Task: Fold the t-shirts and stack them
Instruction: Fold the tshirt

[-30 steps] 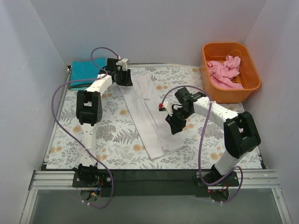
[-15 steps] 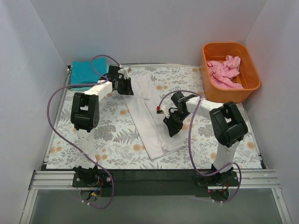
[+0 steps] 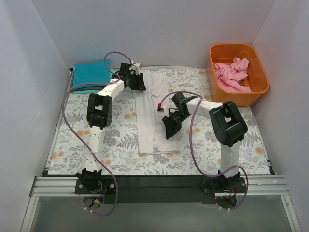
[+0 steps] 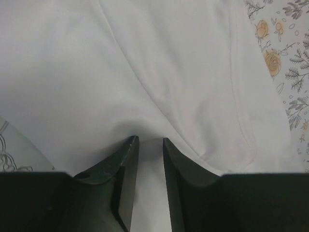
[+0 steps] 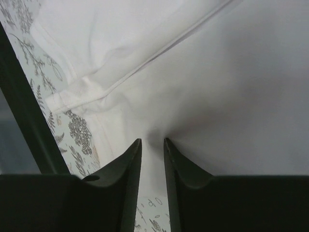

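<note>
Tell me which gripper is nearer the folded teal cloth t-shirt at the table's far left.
Left. The left gripper rests on the white cloth t-shirt at its far end, just right of the teal t-shirt; the right gripper rests on it near its right edge, much farther off.

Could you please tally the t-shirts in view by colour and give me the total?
white t-shirt: 1
teal t-shirt: 1
pink t-shirt: 1
Total: 3

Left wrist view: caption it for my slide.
Left tool resting on the white t-shirt, floral tablecloth at right.
</note>
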Controlling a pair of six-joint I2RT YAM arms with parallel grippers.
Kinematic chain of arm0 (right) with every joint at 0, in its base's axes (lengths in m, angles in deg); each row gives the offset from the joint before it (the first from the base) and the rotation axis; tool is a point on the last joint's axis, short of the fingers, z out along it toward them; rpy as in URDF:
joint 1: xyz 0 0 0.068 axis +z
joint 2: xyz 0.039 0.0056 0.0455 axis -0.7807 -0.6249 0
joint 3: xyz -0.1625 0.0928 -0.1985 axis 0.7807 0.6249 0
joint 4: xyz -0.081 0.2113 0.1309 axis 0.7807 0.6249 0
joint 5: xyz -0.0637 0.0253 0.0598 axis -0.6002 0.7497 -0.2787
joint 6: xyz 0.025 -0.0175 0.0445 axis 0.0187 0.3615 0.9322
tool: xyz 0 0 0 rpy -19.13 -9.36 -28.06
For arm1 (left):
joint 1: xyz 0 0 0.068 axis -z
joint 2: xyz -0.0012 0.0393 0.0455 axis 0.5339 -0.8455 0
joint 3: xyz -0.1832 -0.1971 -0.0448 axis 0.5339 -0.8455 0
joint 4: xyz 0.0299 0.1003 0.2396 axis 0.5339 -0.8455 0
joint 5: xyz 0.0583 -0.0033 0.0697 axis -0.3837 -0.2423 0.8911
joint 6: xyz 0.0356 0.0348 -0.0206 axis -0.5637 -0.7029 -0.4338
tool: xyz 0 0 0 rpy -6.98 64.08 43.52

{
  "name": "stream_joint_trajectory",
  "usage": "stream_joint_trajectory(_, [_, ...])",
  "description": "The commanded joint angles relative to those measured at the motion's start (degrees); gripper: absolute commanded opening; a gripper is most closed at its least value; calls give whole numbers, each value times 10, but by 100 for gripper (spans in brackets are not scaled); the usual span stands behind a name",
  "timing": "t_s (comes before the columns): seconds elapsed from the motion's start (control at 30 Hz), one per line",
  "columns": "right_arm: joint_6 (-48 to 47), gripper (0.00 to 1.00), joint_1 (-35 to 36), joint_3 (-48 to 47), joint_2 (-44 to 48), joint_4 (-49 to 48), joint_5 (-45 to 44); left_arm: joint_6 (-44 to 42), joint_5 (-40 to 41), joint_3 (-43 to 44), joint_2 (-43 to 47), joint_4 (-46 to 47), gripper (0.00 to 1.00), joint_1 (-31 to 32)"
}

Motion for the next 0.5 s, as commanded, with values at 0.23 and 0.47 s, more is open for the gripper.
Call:
stream_joint_trajectory(0.23, [-8, 57, 4, -35, 86, -30, -53, -3, -17, -51, 84, 88, 44, -8])
stream_joint_trajectory(0.47, [-145, 66, 11, 77, 264, -42, -98, 27, -103, -350, 370, 339, 82, -12])
